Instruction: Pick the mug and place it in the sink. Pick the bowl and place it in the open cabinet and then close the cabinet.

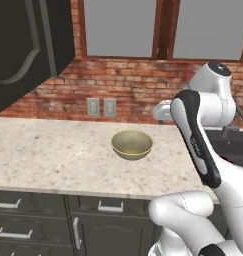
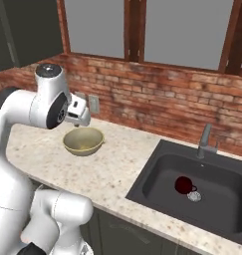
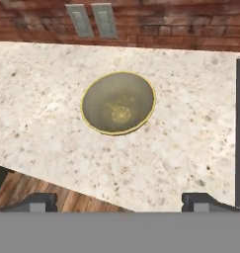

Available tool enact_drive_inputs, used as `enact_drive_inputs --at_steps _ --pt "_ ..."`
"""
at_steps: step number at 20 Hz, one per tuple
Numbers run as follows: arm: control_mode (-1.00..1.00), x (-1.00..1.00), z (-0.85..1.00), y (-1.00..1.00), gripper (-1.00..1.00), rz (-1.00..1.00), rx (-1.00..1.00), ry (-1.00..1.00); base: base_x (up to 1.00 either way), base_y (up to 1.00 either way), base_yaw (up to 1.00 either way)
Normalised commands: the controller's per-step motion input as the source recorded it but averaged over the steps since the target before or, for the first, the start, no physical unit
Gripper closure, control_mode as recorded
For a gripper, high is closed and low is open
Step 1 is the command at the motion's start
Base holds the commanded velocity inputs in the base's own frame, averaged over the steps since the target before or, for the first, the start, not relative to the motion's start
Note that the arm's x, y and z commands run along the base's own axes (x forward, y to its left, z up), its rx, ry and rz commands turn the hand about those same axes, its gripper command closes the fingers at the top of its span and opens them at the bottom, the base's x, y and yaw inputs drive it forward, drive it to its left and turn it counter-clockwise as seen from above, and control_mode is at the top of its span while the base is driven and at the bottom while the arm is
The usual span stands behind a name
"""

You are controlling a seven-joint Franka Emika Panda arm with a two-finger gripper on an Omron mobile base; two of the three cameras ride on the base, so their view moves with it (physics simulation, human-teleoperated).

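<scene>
Olive-tan bowl (image 3: 118, 103) with yellowish rim upright on counter (image 3: 190, 123), hand (image 3: 119, 201) spread wide, holding nothing

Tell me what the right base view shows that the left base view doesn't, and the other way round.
Right base view alone: the mug lying inside the sink beside the drain, with the faucet behind the basin. Left base view alone: the cabinet door at upper left and the drawers under the counter. Both share the bowl empty on the speckled counter, the brick wall, the outlets and the windows.
</scene>
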Motion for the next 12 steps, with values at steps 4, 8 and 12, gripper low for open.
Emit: enact_drive_inputs --at_steps 4,8,12 --pt "-1.00 0.11 -0.26 -0.06 -1.00 0.02 0.28 0.20 0.00 0.00 0.00" --pt "-1.00 0.01 -0.11 0.00 -1.00 -0.09 0.04 0.04 0.00 0.00 0.00" --pt "-1.00 0.06 -0.20 0.00 -1.00 -0.23 0.03 0.01 0.00 0.00 0.00"
